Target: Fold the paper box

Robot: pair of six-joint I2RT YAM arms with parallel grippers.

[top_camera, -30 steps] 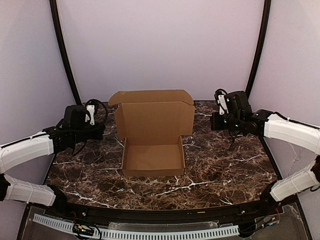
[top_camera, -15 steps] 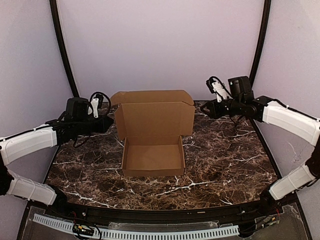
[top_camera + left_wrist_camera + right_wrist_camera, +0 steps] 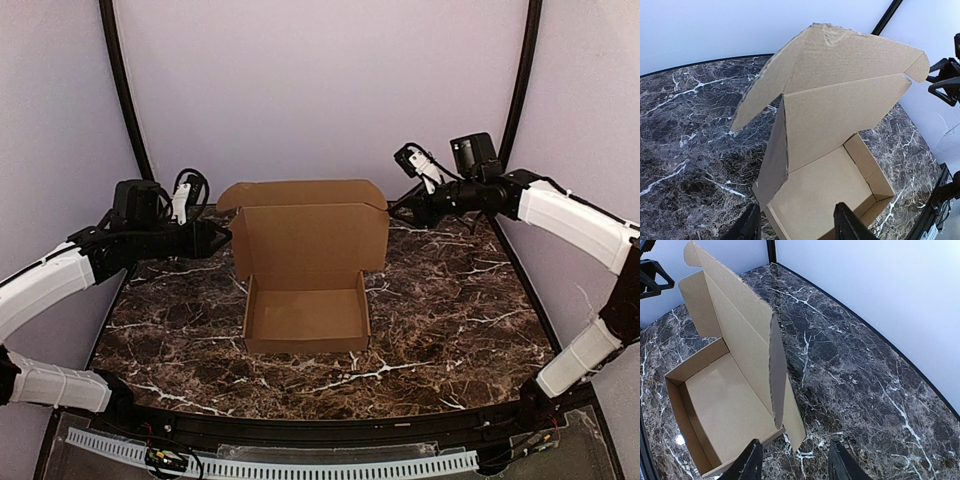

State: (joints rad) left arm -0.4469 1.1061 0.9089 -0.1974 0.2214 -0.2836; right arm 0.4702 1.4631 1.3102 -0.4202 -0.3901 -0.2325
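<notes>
Just left of the paper box [image 3: 305, 265], my left gripper [image 3: 221, 238] hovers over the dark marble table [image 3: 460, 310], jaws parted and empty. The box sits mid-table, tray open and lid upright. My right gripper [image 3: 402, 208], jaws likewise apart and empty, hangs near the lid's right flap.

From here I see only the finger tips of the left gripper [image 3: 796, 214] and the right gripper [image 3: 795, 452], the rest cut off at the bottom edge, the left wrist view also clips the paper box [image 3: 840, 110] at its near corner, and its raised lid [image 3: 310, 235] hides the table [image 3: 450, 300] behind it.
</notes>
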